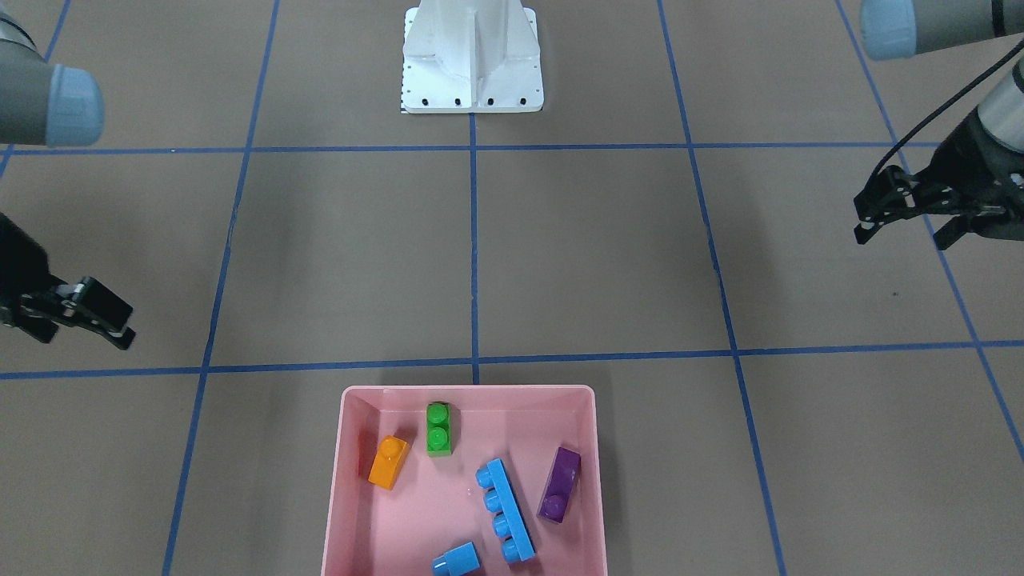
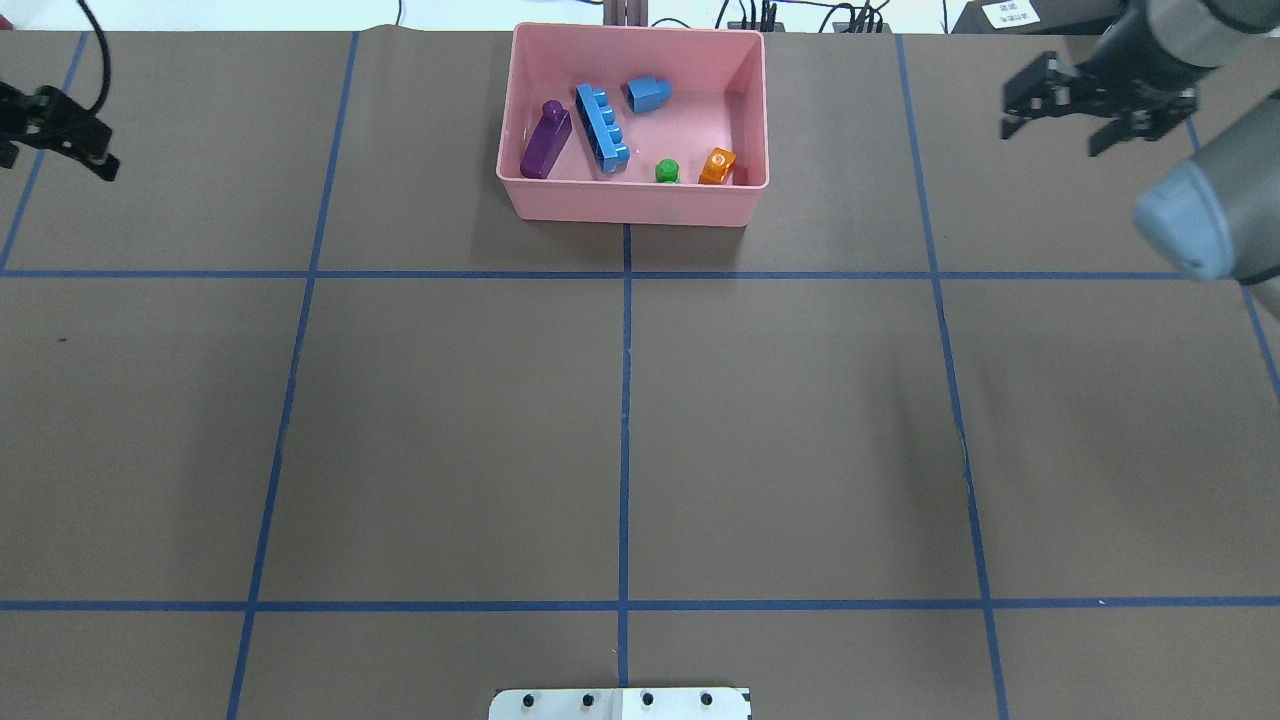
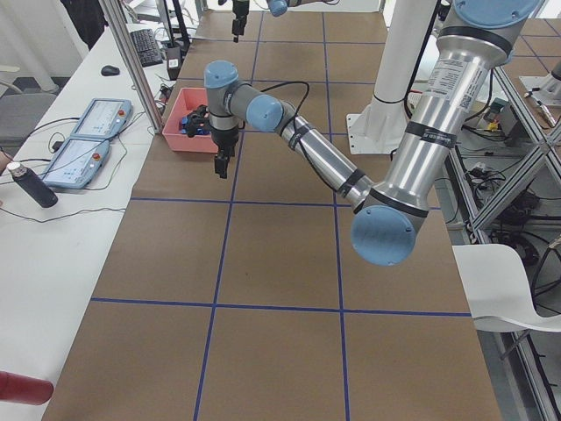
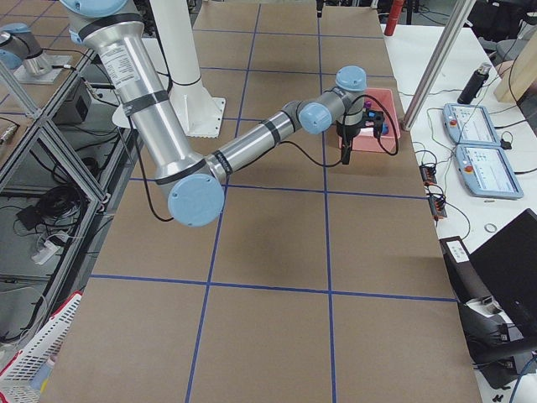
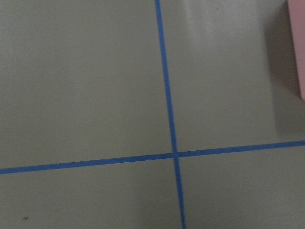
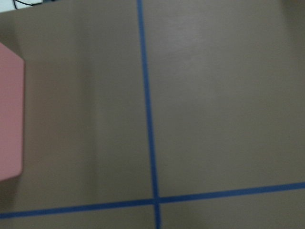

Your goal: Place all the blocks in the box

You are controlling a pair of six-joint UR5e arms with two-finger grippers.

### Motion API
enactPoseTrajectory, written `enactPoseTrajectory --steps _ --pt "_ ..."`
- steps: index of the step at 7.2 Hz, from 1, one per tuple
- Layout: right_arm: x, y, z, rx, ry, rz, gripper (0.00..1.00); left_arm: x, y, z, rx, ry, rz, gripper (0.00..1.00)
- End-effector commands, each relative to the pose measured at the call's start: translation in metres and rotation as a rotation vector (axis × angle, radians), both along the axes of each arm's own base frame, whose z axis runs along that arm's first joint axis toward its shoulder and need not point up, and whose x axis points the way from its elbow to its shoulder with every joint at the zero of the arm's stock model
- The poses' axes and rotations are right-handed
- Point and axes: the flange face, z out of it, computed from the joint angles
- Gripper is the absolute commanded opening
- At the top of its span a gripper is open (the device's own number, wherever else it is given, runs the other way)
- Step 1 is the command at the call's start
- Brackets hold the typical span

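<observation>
The pink box [image 1: 468, 390] stands at the table's far edge from the robot, and shows in the overhead view too [image 2: 630, 205]. All five blocks lie inside it: orange [image 1: 389, 462], green [image 1: 438, 429], long blue [image 1: 505, 510], purple [image 1: 559, 485] and small blue [image 1: 456, 560]. My left gripper [image 1: 902, 238] is open and empty, held above the table well off to one side of the box. My right gripper [image 1: 84, 338] is open and empty on the other side. Each wrist view shows only bare table and an edge of the box [image 5: 298, 47] [image 6: 9, 114].
The white robot base [image 1: 472, 60] stands at the near edge in the middle. Blue tape lines [image 2: 625, 400] cross the brown table top. Two teach pendants [image 3: 83, 140] and a dark bottle [image 3: 31, 184] lie on a white side table beyond the box.
</observation>
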Motion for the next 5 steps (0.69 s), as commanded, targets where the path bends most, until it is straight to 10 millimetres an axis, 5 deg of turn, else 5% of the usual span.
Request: enactPoseTrajectory --steps 1,2,3,4,5 --pt "0.118 0.047 0.073 0.029 0.094 -0.136 1.0 -0.085 0.031 0.08 0.015 0.046 0.042 1.0" --pt "0.159 0.062 0.108 0.035 0.123 -0.194 1.0 -0.095 0.044 0.108 0.001 0.034 0.053 1.0" --pt "0.177 0.088 0.148 0.017 0.139 -0.252 1.0 -0.097 0.054 0.122 -0.002 0.037 0.04 1.0" --pt "0.187 0.106 0.171 0.024 0.142 -0.299 1.0 -0.123 0.06 0.137 -0.02 0.027 -0.006 1.0" --pt "0.193 0.115 0.18 0.023 0.138 -0.306 1.0 -0.169 0.061 0.205 -0.134 0.026 -0.093 1.0"
